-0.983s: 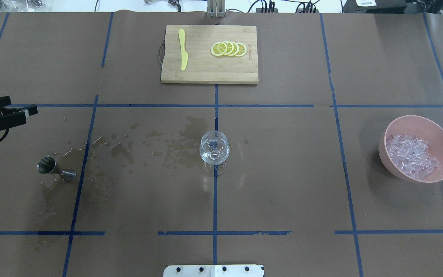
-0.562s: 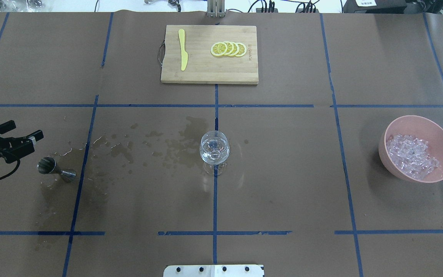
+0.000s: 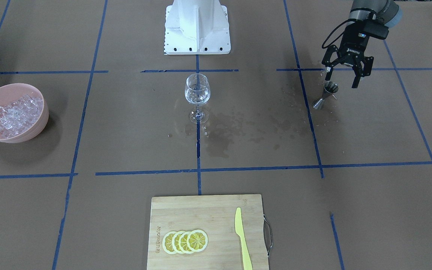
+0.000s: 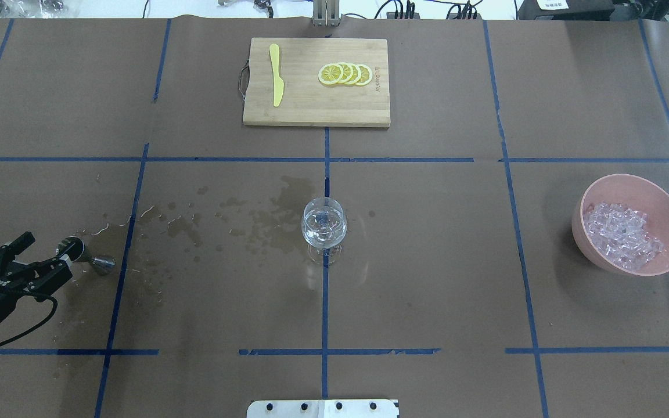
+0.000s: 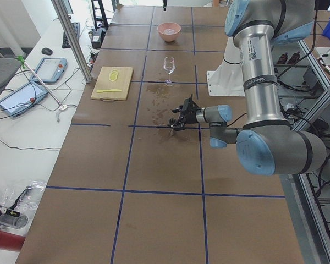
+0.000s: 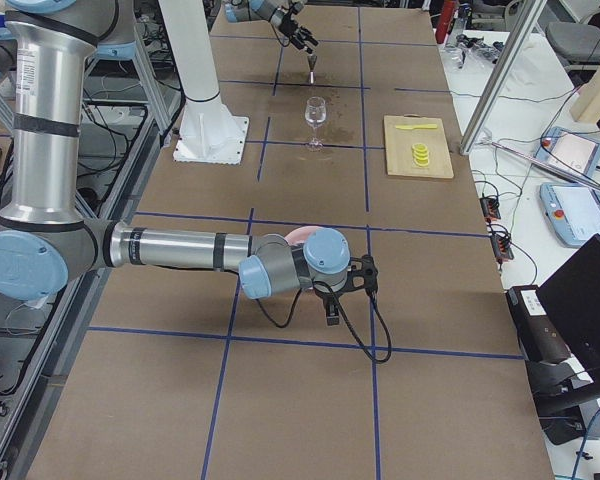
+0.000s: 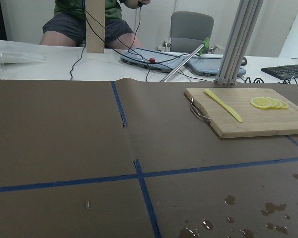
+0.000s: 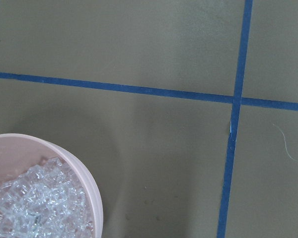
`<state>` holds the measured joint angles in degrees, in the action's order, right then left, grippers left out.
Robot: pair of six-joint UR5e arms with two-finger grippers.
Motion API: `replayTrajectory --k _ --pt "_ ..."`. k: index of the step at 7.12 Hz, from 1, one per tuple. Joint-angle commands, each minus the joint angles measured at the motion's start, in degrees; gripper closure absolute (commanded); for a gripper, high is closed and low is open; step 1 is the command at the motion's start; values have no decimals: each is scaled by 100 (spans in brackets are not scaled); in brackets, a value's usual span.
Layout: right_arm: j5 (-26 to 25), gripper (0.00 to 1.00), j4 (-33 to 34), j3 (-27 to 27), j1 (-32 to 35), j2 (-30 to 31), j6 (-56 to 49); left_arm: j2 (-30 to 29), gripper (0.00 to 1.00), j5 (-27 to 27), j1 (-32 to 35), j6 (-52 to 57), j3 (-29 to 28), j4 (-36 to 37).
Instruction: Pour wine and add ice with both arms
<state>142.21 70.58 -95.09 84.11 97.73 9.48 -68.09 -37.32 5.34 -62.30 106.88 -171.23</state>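
Our left gripper [image 3: 340, 80], jaws apart, hovers beside the measuring cup [image 3: 324, 95] (apparently on its side); a skewed pinch could roll it away. The wine [image 3: 197, 98] sits in the glass [image 4: 323, 225], the ice [image 4: 622, 235] in the bowl [image 4: 587, 194]; whether the right gripper [image 6: 333, 310] is spread we cannot tell.

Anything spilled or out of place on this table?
Yes: dark wet stains and droplets spread over the paper between the jigger and the glass, which looks like spilled liquid. Nothing else stands out.
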Motion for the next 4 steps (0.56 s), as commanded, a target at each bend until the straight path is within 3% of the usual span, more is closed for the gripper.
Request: replayTrajectory --k 1,4 --pt "-9 0 0 16 0 -9 -16 -107 1 681 -375 -142 -438 -7" --pt "-18 0 9 52 -44 -9 -25 -642 1 946 -516 -177 -913 1"
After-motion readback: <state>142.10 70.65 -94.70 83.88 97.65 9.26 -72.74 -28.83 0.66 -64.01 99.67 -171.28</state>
